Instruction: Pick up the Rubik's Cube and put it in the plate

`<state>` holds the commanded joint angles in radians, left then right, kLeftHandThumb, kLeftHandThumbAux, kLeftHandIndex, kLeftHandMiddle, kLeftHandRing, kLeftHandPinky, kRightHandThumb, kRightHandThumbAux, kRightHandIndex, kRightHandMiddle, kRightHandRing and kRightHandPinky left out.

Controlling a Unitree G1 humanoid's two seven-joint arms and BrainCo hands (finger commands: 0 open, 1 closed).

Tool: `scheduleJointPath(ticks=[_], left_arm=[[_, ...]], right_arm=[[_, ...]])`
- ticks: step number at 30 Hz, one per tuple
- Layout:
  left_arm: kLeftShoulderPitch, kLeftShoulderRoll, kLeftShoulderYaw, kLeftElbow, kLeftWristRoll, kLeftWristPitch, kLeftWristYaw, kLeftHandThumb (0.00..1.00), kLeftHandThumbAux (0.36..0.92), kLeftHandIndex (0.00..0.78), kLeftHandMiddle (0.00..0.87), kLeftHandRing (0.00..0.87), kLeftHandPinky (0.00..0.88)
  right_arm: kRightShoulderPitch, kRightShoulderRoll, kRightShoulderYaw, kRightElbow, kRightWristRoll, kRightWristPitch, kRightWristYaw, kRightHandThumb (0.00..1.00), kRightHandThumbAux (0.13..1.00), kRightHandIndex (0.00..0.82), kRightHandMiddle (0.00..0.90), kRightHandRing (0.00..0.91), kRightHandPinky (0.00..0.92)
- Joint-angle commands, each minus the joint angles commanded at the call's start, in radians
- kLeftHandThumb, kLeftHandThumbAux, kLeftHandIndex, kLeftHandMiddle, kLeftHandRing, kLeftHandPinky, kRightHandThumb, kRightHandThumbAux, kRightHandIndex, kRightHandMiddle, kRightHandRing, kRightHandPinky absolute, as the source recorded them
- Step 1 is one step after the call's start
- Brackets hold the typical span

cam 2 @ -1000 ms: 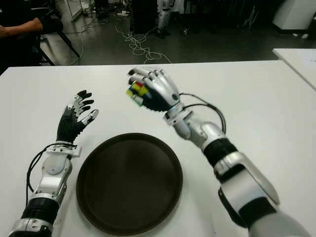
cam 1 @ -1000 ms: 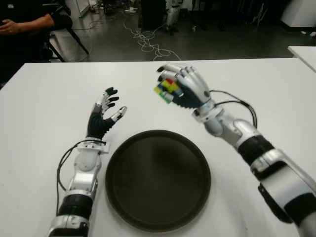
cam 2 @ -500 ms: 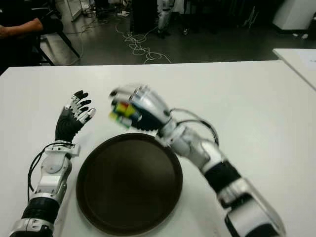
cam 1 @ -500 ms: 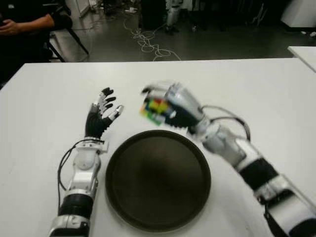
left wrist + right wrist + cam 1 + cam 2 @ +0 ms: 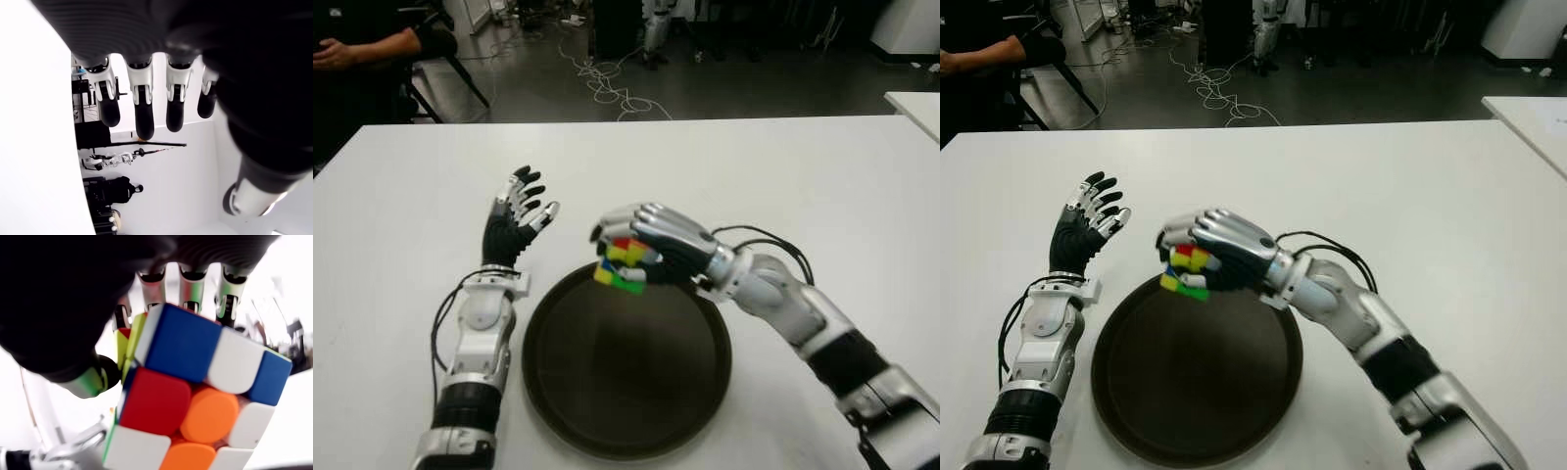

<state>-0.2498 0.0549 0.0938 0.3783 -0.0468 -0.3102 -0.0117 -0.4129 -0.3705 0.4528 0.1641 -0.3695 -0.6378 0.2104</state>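
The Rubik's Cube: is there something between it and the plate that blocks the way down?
Nothing visible blocks it. The right hand grips the Rubik's Cube above the far rim of the plate, whose dark inside holds nothing. The left hand, fingers spread, stays beside the plate on its left.

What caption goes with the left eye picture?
Right hand holds the Rubik's Cube above the plate's far rim; left hand open.

White bench (image 5: 401,196), seated person (image 5: 362,44) beyond its far-left corner, cables (image 5: 607,83) on floor (image 5: 754,83), second bench (image 5: 915,103) at right
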Motion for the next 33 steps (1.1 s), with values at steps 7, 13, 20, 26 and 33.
scheduleJointPath(ticks=[7, 13, 20, 26, 33], left_arm=[[-0.002, -0.004, 0.008, 0.001, 0.005, 0.012, 0.010, 0.134, 0.714, 0.142, 0.192, 0.200, 0.211], [-0.005, -0.001, 0.004, 0.009, 0.017, 0.010, 0.014, 0.127, 0.717, 0.140, 0.195, 0.201, 0.213], [-0.008, -0.007, 0.005, 0.014, 0.023, 0.007, 0.016, 0.109, 0.714, 0.136, 0.191, 0.199, 0.206], [-0.009, -0.013, 0.007, 0.015, 0.019, 0.005, 0.017, 0.102, 0.722, 0.132, 0.191, 0.202, 0.217], [-0.007, -0.013, 0.007, 0.010, 0.020, 0.005, 0.017, 0.080, 0.723, 0.130, 0.180, 0.191, 0.202]], right_arm=[[0.080, -0.011, -0.051, -0.020, 0.052, -0.033, 0.015, 0.689, 0.733, 0.425, 0.672, 0.691, 0.694], [0.126, 0.005, -0.068, -0.029, 0.116, -0.047, 0.040, 0.688, 0.734, 0.426, 0.689, 0.708, 0.719], [0.149, 0.017, -0.082, -0.010, 0.154, -0.078, 0.070, 0.686, 0.735, 0.427, 0.693, 0.714, 0.730], [0.150, 0.023, -0.083, 0.006, 0.157, -0.087, 0.095, 0.687, 0.734, 0.426, 0.684, 0.710, 0.725], [0.152, 0.027, -0.082, 0.003, 0.159, -0.080, 0.123, 0.687, 0.733, 0.427, 0.688, 0.712, 0.725]])
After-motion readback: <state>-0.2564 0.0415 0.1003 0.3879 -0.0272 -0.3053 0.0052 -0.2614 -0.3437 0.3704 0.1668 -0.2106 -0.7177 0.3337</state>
